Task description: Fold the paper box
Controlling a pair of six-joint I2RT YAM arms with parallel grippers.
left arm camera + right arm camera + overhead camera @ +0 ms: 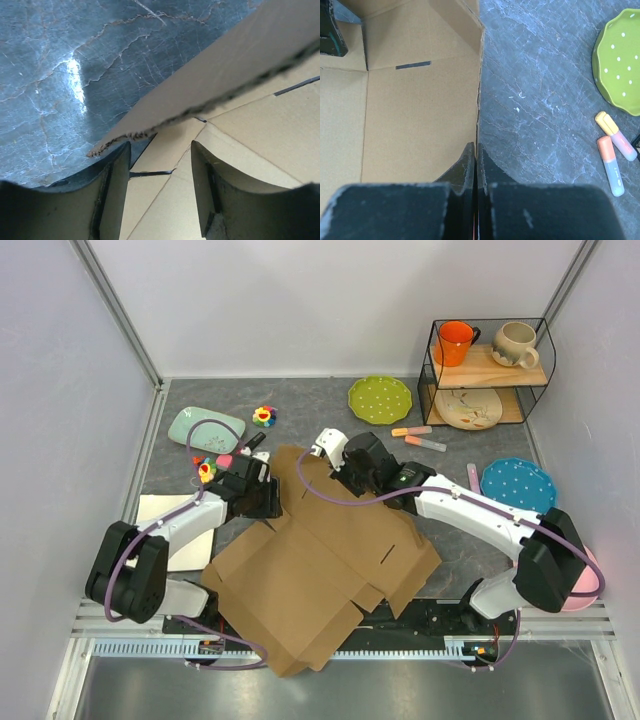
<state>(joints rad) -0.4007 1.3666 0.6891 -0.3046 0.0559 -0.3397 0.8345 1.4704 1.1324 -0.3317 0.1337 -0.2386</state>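
The grey marbled surface (330,405) carries the paper box (320,560), a mostly flat brown cardboard sheet lying at the middle. Its near corner reaches past the surface's near edge, between the arm bases. The left claw (160,150) is at the box's far left corner. Its fingers stand apart over a panel, with a raised flap edge just beyond their tips. The right claw (476,150) is pressed closed at the box's far edge. A green plate (620,65) and two markers (611,165) lie farther right.
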